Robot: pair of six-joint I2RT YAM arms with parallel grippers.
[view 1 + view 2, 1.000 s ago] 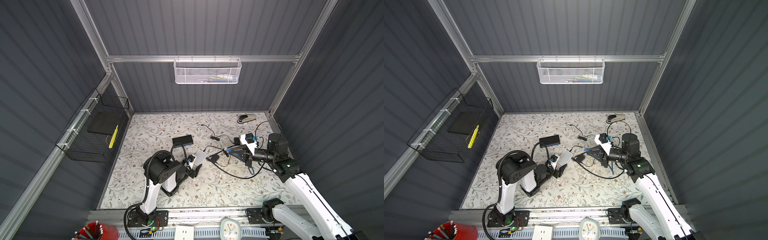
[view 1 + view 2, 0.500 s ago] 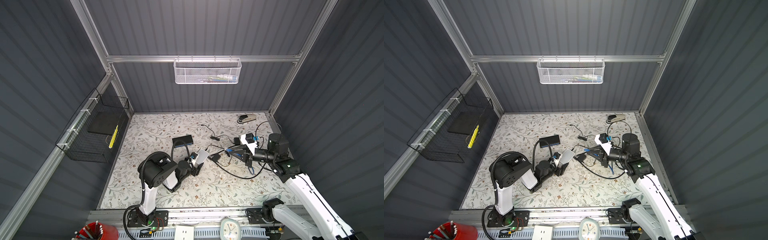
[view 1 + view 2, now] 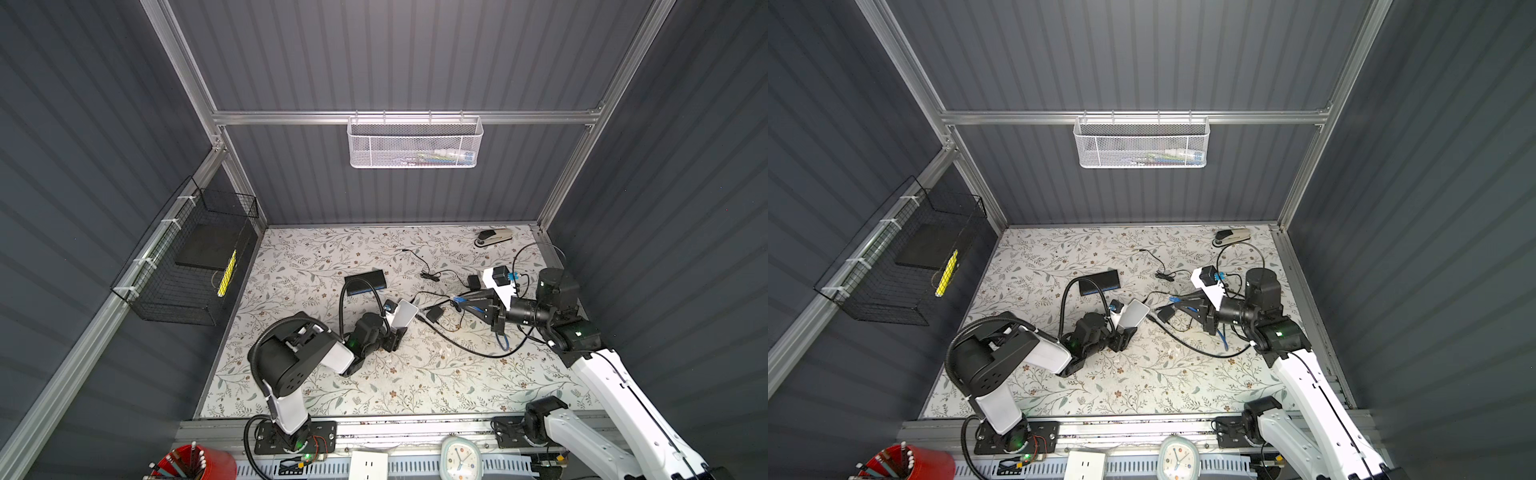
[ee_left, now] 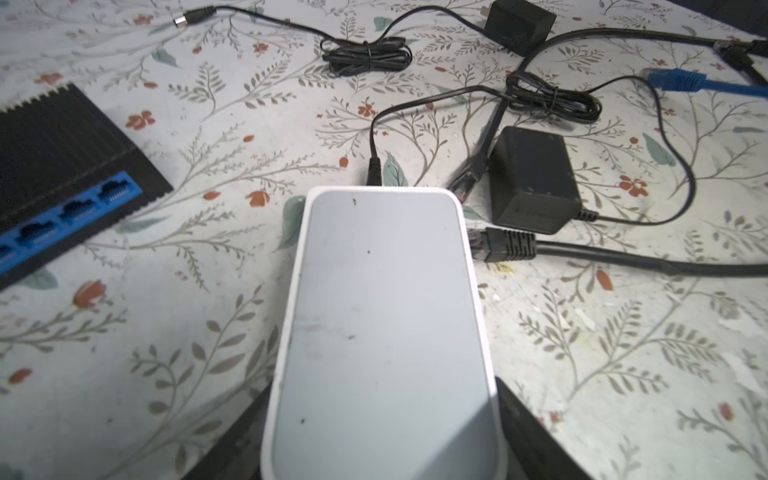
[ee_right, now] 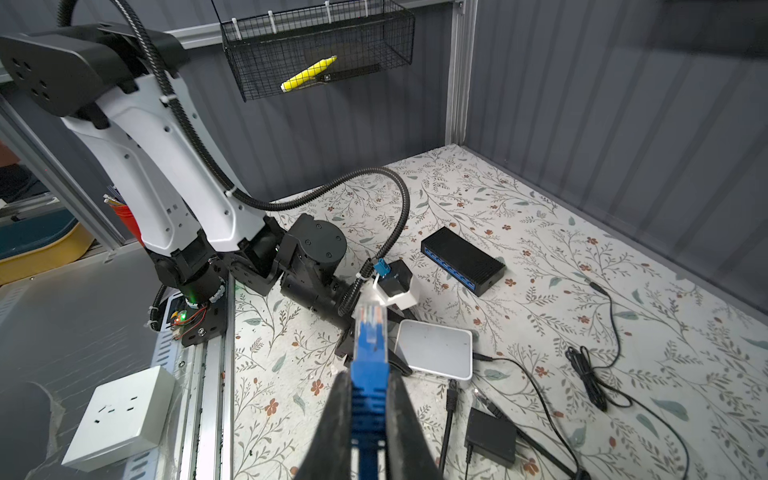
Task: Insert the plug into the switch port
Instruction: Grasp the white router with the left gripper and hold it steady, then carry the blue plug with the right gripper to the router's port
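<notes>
My left gripper (image 4: 382,440) is shut on a white switch (image 4: 382,311), one finger on each long side, low over the table in both top views (image 3: 405,318) (image 3: 1136,313). A thin black power lead enters its far end. My right gripper (image 5: 368,386) is shut on the blue plug (image 5: 370,345), whose clear tip points towards the white switch (image 5: 436,349). In both top views the plug (image 3: 457,299) (image 3: 1173,299) hangs a short way right of that switch, apart from it. A black switch with blue ports (image 3: 365,281) (image 4: 62,166) lies further back.
A black power adapter (image 4: 532,178) and a loose black network plug (image 4: 503,245) lie against the white switch's right side, amid tangled leads. A second adapter (image 3: 473,281) and a stapler (image 3: 494,237) sit at the back right. A white wall socket (image 5: 120,411) rests at the front.
The left arm's elbow has swung towards the front left, while the white switch in its gripper has barely shifted. The right arm and the blue plug have stayed put.
</notes>
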